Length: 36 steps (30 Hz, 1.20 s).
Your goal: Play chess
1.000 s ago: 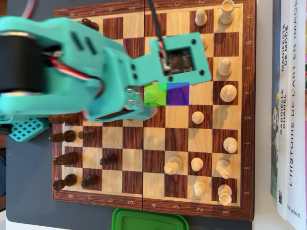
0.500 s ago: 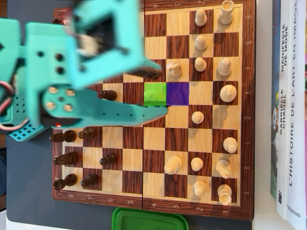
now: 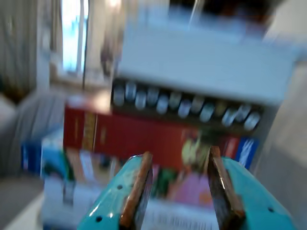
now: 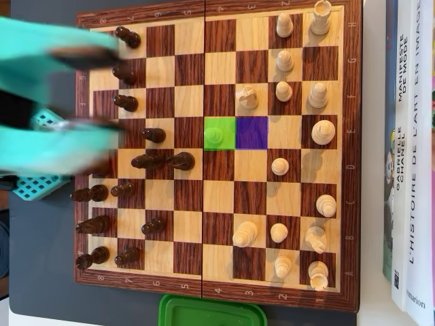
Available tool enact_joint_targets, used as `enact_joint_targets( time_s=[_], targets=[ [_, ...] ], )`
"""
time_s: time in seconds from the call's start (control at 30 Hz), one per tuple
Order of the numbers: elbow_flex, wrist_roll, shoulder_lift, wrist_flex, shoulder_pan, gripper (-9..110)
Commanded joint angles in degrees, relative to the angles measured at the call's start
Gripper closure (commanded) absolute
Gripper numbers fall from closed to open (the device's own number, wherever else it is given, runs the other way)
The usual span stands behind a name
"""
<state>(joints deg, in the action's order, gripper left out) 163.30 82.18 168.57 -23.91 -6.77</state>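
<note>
The chessboard (image 4: 217,153) lies on the dark desk (image 4: 41,272), black pieces at overhead left, white pieces at right. A pawn (image 4: 216,136) stands on the green-tinted square. The hand (image 3: 178,184) is spread and empty. Books (image 4: 411,156) lie right of the board.

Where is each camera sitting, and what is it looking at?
Wrist view: rides just behind the teal two-finger gripper, facing out sideways at a blurry stack of books; both fingers show, apart, nothing between them.
Overhead view: looks straight down on the wooden chessboard with dark and pale pieces; the blurred teal arm crosses the picture's left edge.
Shared: only the teal robot itself; the board is missing from the wrist view.
</note>
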Motion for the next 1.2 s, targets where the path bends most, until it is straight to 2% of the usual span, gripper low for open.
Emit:
enact_joint_targets(
  time_s=[0.0, 0.23, 0.43, 0.9, 1.17],
  targets=[
    [4.5, -0.3, 6.5, -9.8, 0.5, 84],
    [18.0, -0.3, 18.8, -29.3, 0.7, 84],
    [17.8, -0.4, 21.7, -40.2, 4.4, 84],
    [17.8, -0.4, 21.9, -78.6, 6.6, 84],
    [17.8, 0.2, 23.4, -79.5, 6.3, 84]
  ],
)
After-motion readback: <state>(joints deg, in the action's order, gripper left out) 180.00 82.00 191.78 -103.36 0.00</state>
